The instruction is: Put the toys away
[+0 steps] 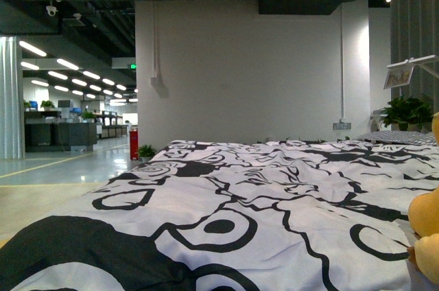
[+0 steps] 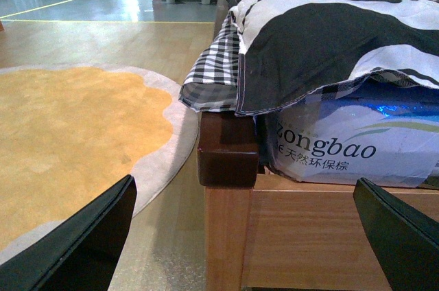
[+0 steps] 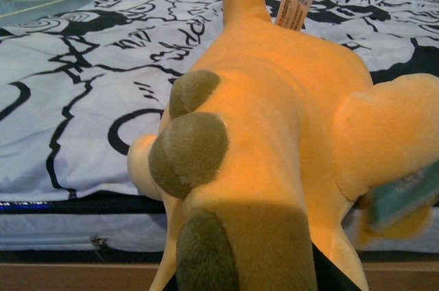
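The yellow-orange plush animal [image 3: 274, 119] fills the right wrist view, lying on the black-and-white duvet [image 3: 75, 78] at the bed's side edge. Its near end with olive-tan back plates [image 3: 188, 154] points at the camera and a paper tag [image 3: 297, 4] sticks up from its far end. My right gripper [image 3: 247, 281] is shut on the near end; its fingers are mostly hidden under the plush. In the front view only a bit of the plush [image 1: 426, 233] shows at the right edge. My left gripper [image 2: 250, 236] is open and empty, beside the bed's wooden corner post [image 2: 226, 154].
The wooden bed frame [image 2: 309, 236] carries a wrapped mattress [image 2: 343, 147] under the duvet [image 1: 226, 208]. An orange round rug [image 2: 68, 133] lies on the floor beside the bed. A white wall [image 1: 240, 71] and potted plants [image 1: 405, 112] stand behind the bed.
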